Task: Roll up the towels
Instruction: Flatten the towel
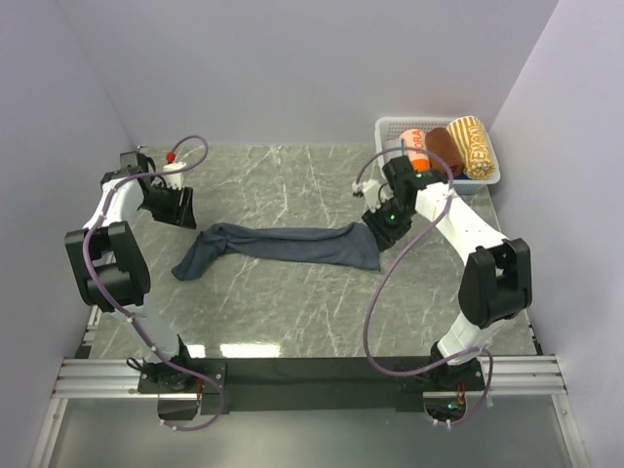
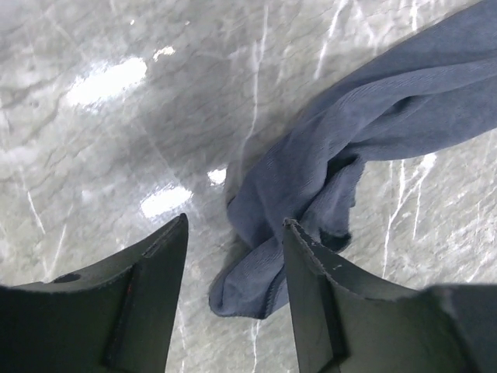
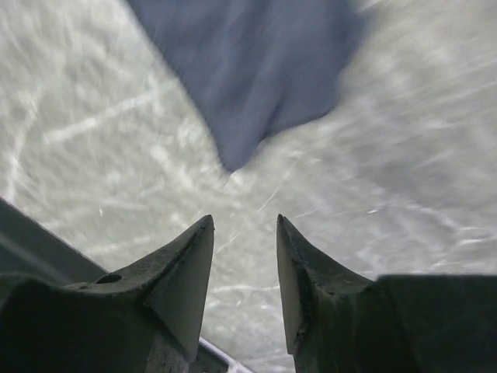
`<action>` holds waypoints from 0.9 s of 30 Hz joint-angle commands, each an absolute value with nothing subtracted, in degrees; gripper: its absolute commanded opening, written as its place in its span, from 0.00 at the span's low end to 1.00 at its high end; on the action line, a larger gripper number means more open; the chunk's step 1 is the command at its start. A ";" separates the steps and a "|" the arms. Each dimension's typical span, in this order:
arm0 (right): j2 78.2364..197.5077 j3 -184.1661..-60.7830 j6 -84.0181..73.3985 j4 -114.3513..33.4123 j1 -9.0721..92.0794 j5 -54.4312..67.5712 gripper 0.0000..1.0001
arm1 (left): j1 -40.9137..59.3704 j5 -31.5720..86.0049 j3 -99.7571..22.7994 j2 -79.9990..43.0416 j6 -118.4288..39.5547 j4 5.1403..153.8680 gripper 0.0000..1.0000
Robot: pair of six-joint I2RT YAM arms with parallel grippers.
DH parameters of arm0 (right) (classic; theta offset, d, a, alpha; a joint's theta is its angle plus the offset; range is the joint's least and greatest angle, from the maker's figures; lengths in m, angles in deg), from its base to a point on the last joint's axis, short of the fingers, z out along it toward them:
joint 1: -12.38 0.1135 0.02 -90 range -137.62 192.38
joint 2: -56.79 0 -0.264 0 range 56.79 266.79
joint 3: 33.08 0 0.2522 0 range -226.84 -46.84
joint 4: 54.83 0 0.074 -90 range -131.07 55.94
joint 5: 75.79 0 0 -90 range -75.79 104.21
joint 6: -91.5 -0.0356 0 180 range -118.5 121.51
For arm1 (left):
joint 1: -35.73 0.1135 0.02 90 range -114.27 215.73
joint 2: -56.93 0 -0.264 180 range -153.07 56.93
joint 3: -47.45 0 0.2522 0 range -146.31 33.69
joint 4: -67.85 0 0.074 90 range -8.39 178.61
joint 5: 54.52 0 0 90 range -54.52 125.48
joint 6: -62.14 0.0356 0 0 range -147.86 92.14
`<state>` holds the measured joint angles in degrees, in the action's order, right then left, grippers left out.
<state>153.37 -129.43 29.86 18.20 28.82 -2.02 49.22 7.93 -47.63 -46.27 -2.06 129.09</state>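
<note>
Left claw: fingers apart at a moderate gap, nothing between them, nothing held. It hangs over the surface just off the towel's left end. In the left wrist view the bunched end of the towel lies past the fingertips toward 1 o'clock, close to the right-hand finger; whether they touch cannot be told.

Right claw: fingers apart, a narrower gap, empty. A pointed corner of the towel lies at 12 o'clock beyond the tips, clear of both fingers. That view is blurred.

Towel: dark navy, plain, lying on the surface as a long crumpled strip from 9 o'clock to 3 o'clock across the middle. Its left end is folded over and droops toward 7 o'clock; its right end is broader and flatter, and sits under the right claw in the top view.

Basket: white lattice, at the 1 o'clock corner, well apart from the towel, holding rolled cloths in orange, brown and yellow.

Writing: letters show on the orange and yellow rolls, only partly legible. No brand marks are legible on either arm.
</note>
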 commanded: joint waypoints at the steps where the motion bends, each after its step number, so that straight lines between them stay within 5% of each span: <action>1: 152.86 -123.41 33.50 14.22 31.36 2.07 0.45 | 49.61 6.83 -47.08 -43.88 -3.07 130.73 0.58; 5: 155.14 -122.34 31.74 12.29 33.38 5.77 0.58 | 50.31 6.12 -46.99 -43.44 -3.33 131.62 0.73; 18: 161.73 -118.03 31.39 4.64 37.86 12.45 0.58 | 55.33 3.92 -48.14 -43.27 -4.83 134.51 0.76; 21: 162.08 -117.77 31.56 4.20 37.95 13.24 0.48 | 55.68 5.06 -47.61 -42.83 -3.52 134.96 0.77; 24: 161.74 -117.59 31.91 4.72 37.95 12.89 0.05 | 55.59 6.99 -45.07 -40.73 -0.54 134.35 0.74; 27: 159.72 -118.29 32.00 6.39 37.26 11.23 0.00 | 55.68 9.19 -40.94 -39.58 2.28 133.82 0.73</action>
<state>162.59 -117.54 31.50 5.65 37.68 11.77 55.63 7.16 -43.45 -43.10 -1.75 133.24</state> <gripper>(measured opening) 0.014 0.733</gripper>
